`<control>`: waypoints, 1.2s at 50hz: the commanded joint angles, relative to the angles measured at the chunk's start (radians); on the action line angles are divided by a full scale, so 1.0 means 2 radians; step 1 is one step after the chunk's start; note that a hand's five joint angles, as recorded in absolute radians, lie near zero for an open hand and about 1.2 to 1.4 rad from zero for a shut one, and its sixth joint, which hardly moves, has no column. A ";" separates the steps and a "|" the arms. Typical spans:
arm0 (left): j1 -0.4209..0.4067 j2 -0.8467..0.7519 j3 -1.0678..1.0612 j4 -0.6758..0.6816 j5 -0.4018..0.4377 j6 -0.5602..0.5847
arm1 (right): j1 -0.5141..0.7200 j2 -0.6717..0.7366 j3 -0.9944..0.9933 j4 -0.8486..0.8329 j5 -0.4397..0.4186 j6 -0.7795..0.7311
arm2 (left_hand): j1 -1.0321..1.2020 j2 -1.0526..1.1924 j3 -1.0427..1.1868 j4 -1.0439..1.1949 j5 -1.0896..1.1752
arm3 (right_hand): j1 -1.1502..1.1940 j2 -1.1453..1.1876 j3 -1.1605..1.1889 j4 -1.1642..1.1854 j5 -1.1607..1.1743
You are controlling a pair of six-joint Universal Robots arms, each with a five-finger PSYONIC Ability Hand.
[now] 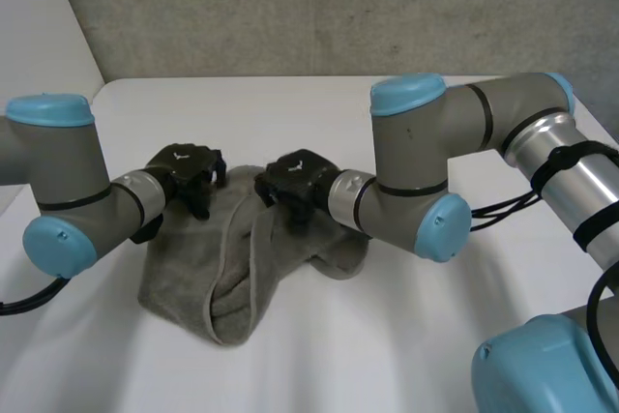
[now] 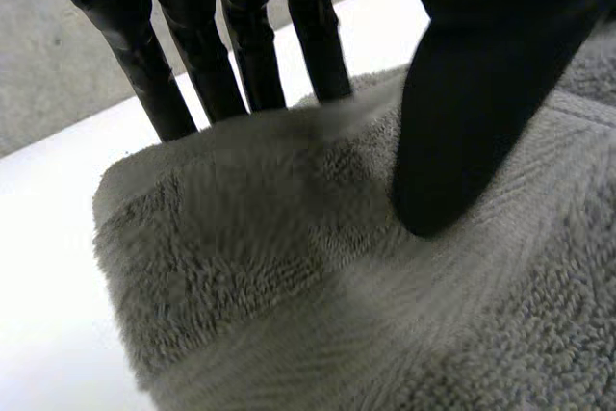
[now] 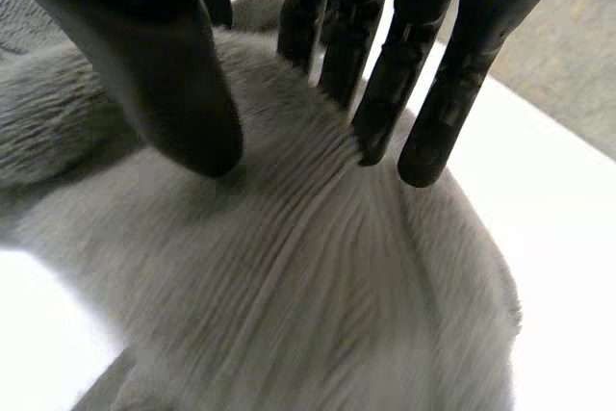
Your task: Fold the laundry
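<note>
A grey towel (image 1: 242, 278) lies bunched and partly folded on the white table (image 1: 290, 103), with a long fold running toward me. My left hand (image 1: 184, 166) is at the towel's far left edge. Seen from the left wrist, its fingers (image 2: 241, 45) reach down behind the thick edge of the towel (image 2: 289, 267) while the thumb (image 2: 481, 93) presses on the near side, pinching it. My right hand (image 1: 300, 179) is at the far edge near the middle. Its fingers (image 3: 385, 74) and thumb (image 3: 164, 74) dig into the towel (image 3: 318, 286), and creases gather between them.
A grey wall (image 1: 319, 7) rises behind the table's far edge. My right arm (image 1: 435, 162) reaches in over the table's right half, and the left arm (image 1: 68, 191) comes in from the left. Bare table surrounds the towel on all sides.
</note>
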State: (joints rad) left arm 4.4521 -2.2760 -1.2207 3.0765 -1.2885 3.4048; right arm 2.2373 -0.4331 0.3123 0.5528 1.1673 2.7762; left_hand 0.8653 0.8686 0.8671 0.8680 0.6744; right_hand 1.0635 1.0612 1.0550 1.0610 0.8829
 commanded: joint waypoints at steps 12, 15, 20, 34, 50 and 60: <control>-0.003 0.073 0.200 0.038 -0.096 -0.106 | -0.026 -0.143 -0.046 -0.176 0.146 0.006 | 0.265 0.264 0.265 0.264 0.274 | 0.166 0.168 0.171 0.168 0.169; -0.001 0.096 0.231 0.049 -0.111 -0.193 | -0.043 -0.191 -0.036 -0.214 0.155 0.013 | 0.265 0.264 0.265 0.264 0.274 | 0.166 0.168 0.171 0.168 0.169; 0.001 0.107 0.215 0.032 -0.110 -0.256 | -0.044 -0.200 0.009 -0.192 0.130 0.025 | 0.265 0.264 0.265 0.264 0.274 | 0.123 0.124 0.127 0.124 0.126; 0.039 0.204 -0.051 0.005 -0.071 -0.241 | -0.040 -0.140 0.120 -0.105 0.057 0.031 | 0.265 0.264 0.265 0.264 0.274 | -0.435 -0.434 -0.431 -0.434 -0.432; 0.103 0.399 -0.144 0.009 -0.018 -0.247 | -0.036 -0.065 0.095 -0.042 0.008 0.124 | 0.265 0.264 0.265 0.264 0.274 | -0.444 -0.443 -0.440 -0.443 -0.441; 0.142 0.506 -0.168 0.006 0.014 -0.250 | -0.026 -0.040 0.062 -0.046 -0.011 0.130 | 0.265 0.264 0.265 0.264 0.274 | -0.444 -0.443 -0.440 -0.443 -0.441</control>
State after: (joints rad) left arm 4.7039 -1.3448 -1.5326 3.0902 -1.2989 2.9073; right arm 2.1689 -0.5407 0.4706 0.4622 1.1747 3.0336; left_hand 1.1589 1.2160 1.2141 1.2184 1.0107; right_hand 0.2353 0.2435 0.2407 0.2563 0.0582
